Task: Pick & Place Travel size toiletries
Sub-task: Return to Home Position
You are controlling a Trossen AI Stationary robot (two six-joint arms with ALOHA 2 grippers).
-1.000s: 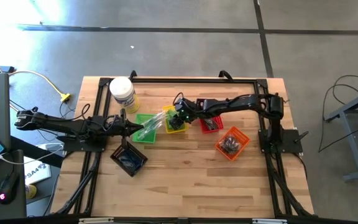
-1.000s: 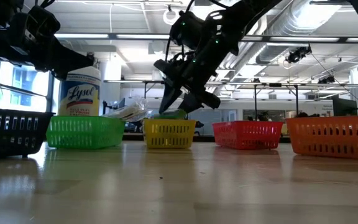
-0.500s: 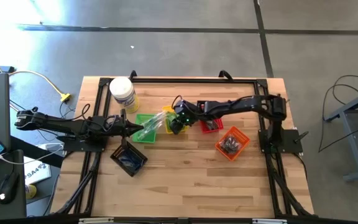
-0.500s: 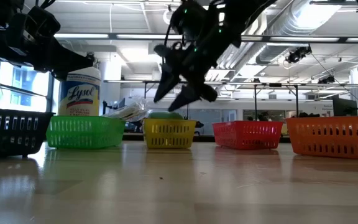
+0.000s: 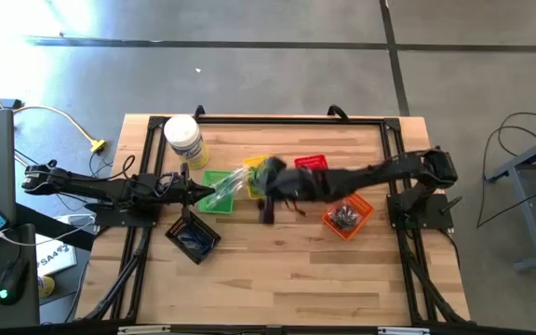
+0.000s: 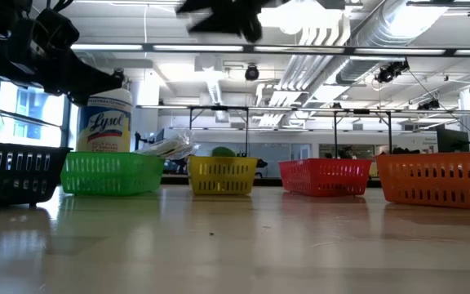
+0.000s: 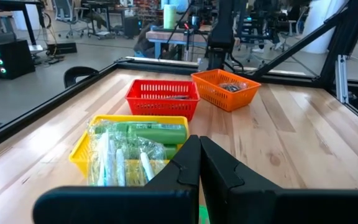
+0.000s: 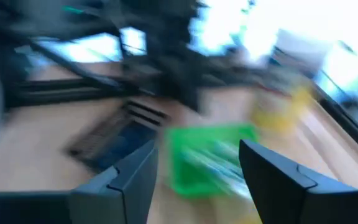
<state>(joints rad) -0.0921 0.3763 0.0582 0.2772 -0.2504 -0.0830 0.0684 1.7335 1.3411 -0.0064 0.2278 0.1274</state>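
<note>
Hard to make out
The right gripper (image 5: pixel 270 197) is a dark smear; orange basket (image 5: pixel 328 220) contents too small to tell.

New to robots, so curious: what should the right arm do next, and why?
Probably fold the right gripper back toward its base: it is open and empty, and the green bottle lies in the yellow basket. The left gripper waits, shut, at the left.

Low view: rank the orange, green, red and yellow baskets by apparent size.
1. orange basket: largest, but it stands nearer the camera, so part of that is perspective
2. green basket
3. red basket: close to green, so that order is unsure
4. yellow basket: clearly narrowest
</note>
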